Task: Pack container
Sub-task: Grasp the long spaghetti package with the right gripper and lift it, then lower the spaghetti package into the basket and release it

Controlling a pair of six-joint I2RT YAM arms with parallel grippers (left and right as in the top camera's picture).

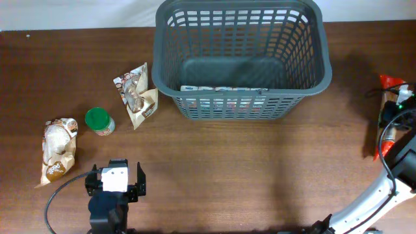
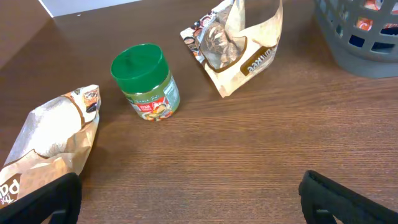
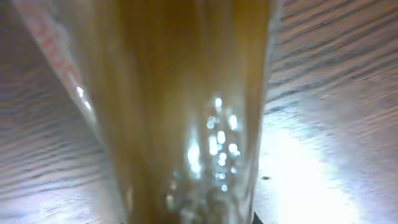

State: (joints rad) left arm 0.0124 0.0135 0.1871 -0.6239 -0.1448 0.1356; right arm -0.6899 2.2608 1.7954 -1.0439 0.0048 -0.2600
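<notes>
Left claw (image 1: 117,184) hangs spread and empty near the front-left corner of the table; the right claw (image 1: 392,127), low over a brown packet (image 1: 389,97) at the right edge, is pinching it. The container (image 1: 234,105) stands at the middle of the far edge. A shallow hold on this slippery film could let the packet drop before the high rim.

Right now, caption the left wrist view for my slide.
Open left pincer faces a green-lidded jar between two paper bags, basket corner at right.
</notes>
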